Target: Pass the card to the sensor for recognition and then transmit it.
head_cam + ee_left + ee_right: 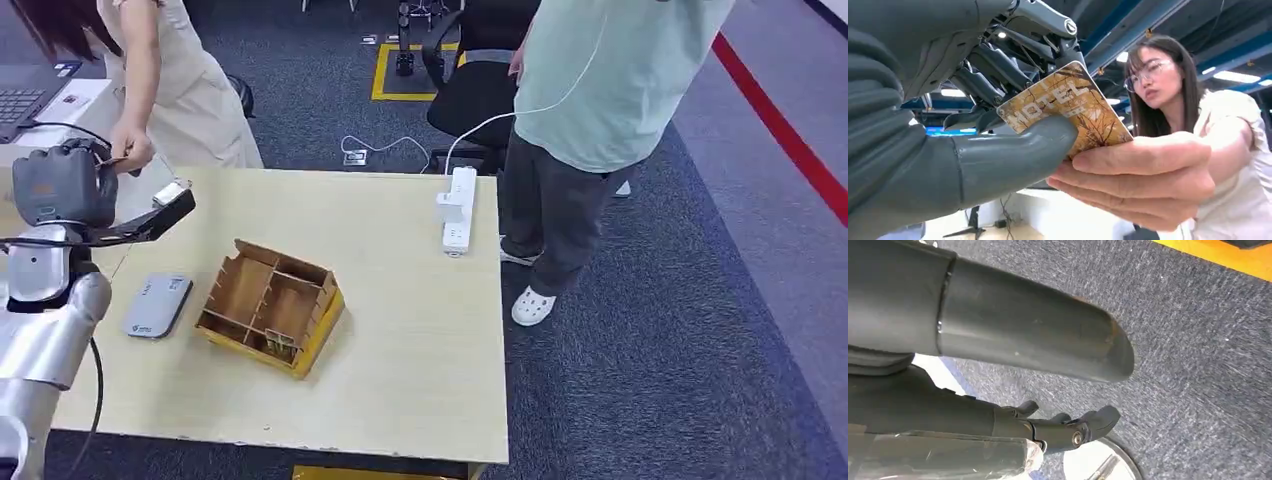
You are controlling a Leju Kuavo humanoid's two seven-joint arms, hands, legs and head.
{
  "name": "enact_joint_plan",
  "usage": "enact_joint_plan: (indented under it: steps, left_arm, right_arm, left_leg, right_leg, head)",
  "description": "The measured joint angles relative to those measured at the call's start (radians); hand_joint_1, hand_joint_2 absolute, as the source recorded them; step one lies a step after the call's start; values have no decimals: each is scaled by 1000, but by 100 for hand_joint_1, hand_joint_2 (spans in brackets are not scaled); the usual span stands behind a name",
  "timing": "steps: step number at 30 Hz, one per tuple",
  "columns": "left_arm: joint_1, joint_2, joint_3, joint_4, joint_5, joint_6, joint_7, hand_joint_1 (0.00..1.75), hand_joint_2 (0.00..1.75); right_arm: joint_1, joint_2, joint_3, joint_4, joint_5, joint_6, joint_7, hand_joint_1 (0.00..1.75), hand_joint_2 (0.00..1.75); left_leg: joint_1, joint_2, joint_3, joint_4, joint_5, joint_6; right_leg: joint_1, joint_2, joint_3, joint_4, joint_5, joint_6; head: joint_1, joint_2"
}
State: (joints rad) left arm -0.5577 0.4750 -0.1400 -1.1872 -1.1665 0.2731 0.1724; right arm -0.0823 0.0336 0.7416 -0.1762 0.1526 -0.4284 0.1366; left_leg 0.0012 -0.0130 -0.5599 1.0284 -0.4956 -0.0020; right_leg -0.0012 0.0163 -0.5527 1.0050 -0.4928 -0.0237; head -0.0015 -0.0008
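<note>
The grey thumb of the left hand [973, 150] covered a lower corner of the brown patterned hotel card [1068, 107], a person's fingers [1143, 175] hid its near edge, and in the head view it was too small to read.

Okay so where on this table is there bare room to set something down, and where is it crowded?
The widest bare stretch of the table lies between the wooden organizer and the table's right edge, below the power strip. Another lies between organizer and far edge. The left end is crowded: the grey sensor, the left hand and a person's hand at the card.
</note>
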Motion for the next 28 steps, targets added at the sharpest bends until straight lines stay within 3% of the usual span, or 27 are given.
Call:
enact_joint_plan:
  steps: [3, 4, 5, 14, 28]
  left_arm:
    - [-10, -15, -3, 18, -2, 0, 0, 175, 175]
    - [-12, -20, -4, 23, -2, 0, 0, 145, 175]
    - [-14, -23, -5, 27, -1, 1, 0, 0, 175]
    - [-19, -45, -9, 70, 2, 2, -4, 0, 175]
    - [-23, -14, -9, 106, -2, 11, -5, 0, 175]
  right_arm:
    - [2, 0, 0, 0, -1, 0, 0, 0, 0]
    - [3, 0, 0, 0, -1, 0, 0, 0, 0]
    - [3, 0, 0, 0, -1, 0, 0, 0, 0]
    - [6, 0, 0, 0, -3, -2, -4, 0, 0]
    - [9, 0, -1, 1, -6, -5, -13, 0, 0]
  left_leg:
    - [0, 1, 0, 0, 0, 0]
    - [0, 1, 0, 0, 0, 0]
    - [0, 1, 0, 0, 0, 0]
    - [0, 1, 0, 0, 0, 0]
    - [0, 1, -1, 0, 0, 0]
  right_leg:
    - [0, 1, 0, 0, 0, 0]
    - [0, 2, 0, 0, 0, 0]
    - [0, 2, -1, 0, 0, 0]
    - [0, 2, -1, 0, 0, 0]
    - [0, 1, -1, 0, 0, 0]
  head:
    - [0, 0]
    - [0, 0]
    - [0, 0]
    - [-1, 0]
    - [0, 0]
